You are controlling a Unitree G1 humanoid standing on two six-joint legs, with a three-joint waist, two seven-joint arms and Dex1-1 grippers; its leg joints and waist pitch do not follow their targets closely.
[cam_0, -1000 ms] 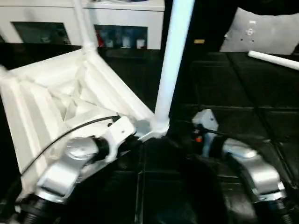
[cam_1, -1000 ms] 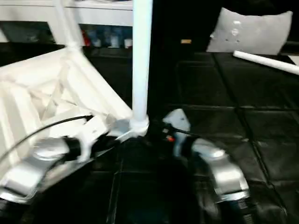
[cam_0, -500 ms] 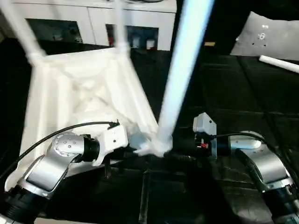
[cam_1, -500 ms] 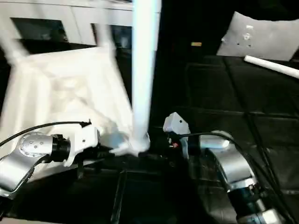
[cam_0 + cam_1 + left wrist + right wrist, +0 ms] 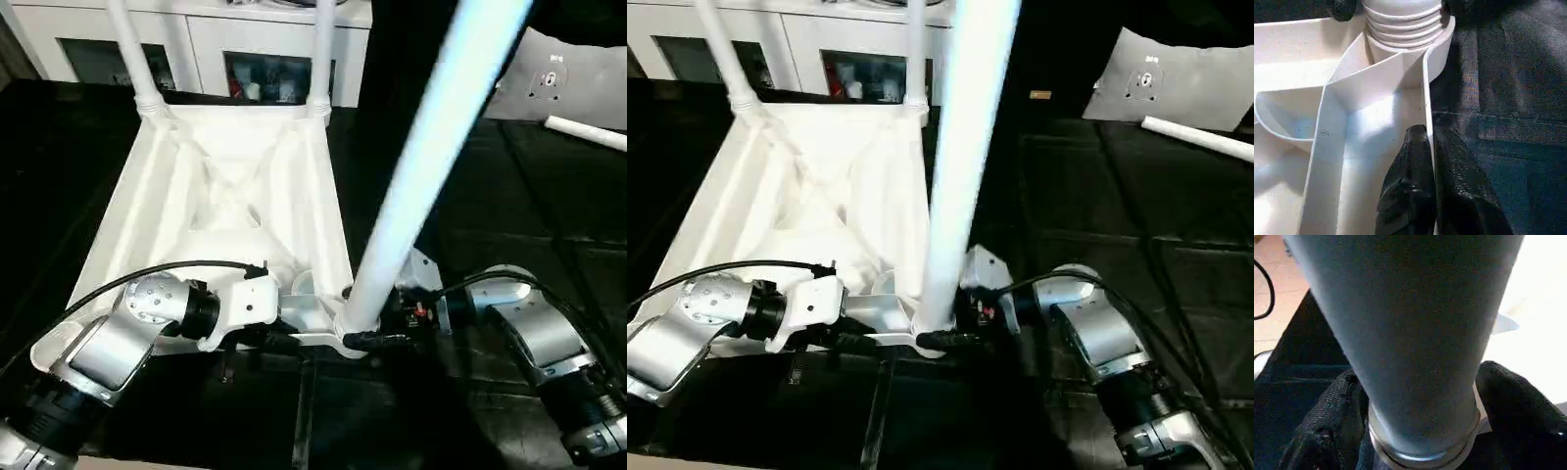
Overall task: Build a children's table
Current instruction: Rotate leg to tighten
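Note:
The white table top (image 5: 225, 206) lies upside down on the mat, ribbed underside up. Two legs (image 5: 321, 49) stand in its far corner sockets. A third leg (image 5: 421, 166) rises from the near right socket and leans toward me. In the left wrist view my left gripper (image 5: 1429, 134) is shut on the thin rim wall beside that socket. My right gripper (image 5: 1420, 396) is shut on the base of the third leg, black fingers (image 5: 1327, 426) on both sides. A fourth leg (image 5: 586, 132) lies loose at the far right.
A white cabinet with glass doors (image 5: 245, 44) runs along the back. A white pillow-like pad (image 5: 568, 69) leans at the far right, behind the loose leg. Black floor mats (image 5: 509, 225) cover the ground around the table top.
The table top has swung round until it lies square to me, far corners toward the cabinet. The near leg now leans more to the right. The left gripper kept its hold and the right one has moved in to the leg; the view shifted too.

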